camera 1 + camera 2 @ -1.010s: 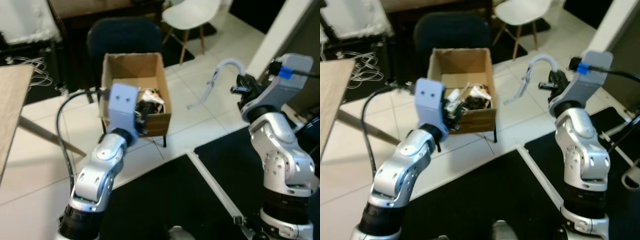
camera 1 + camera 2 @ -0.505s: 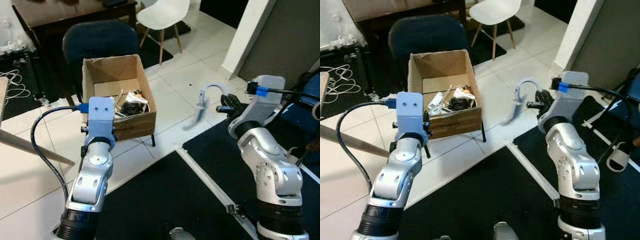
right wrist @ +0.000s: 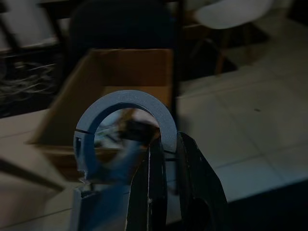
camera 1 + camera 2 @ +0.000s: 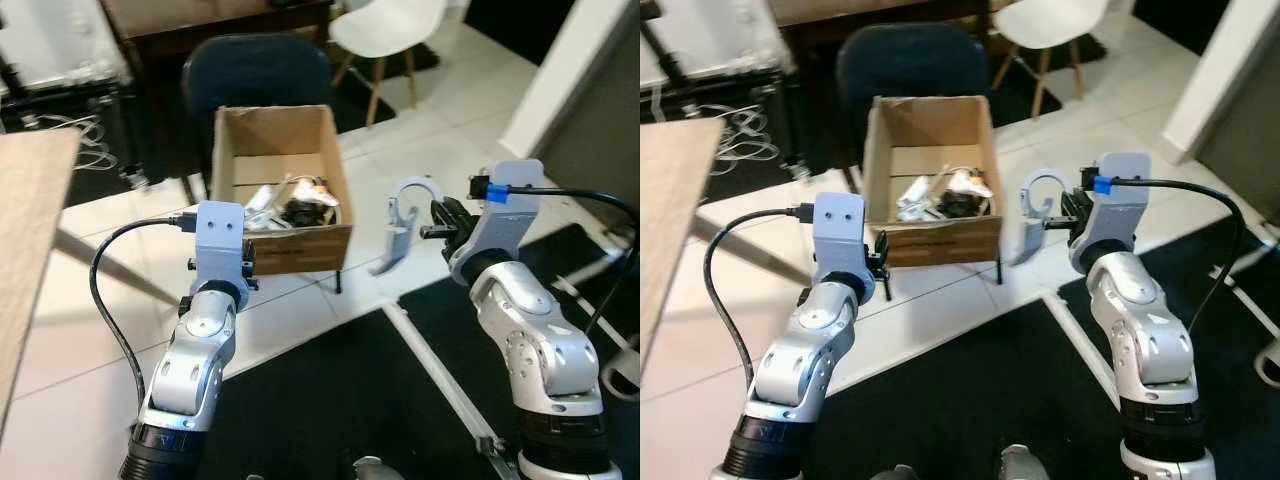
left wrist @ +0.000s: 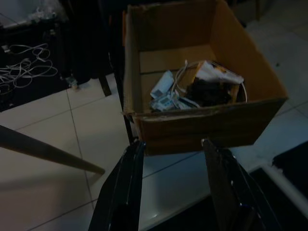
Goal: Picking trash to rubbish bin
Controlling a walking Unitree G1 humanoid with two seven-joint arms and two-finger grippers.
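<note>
Pinching a grey curved plastic piece (image 4: pixel 398 222), the right gripper (image 4: pixel 437 222) hovers at 3 o'clock of the cardboard box (image 4: pixel 280 190). Left gripper (image 5: pixel 173 185), fingers spread, faces the box from 6 o'clock

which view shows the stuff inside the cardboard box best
The left wrist view: it looks straight into the cardboard box, showing the trash on its floor between the left gripper fingers. Both eye views show the pile smaller; the right wrist view blurs it behind the held grey hook.
</note>
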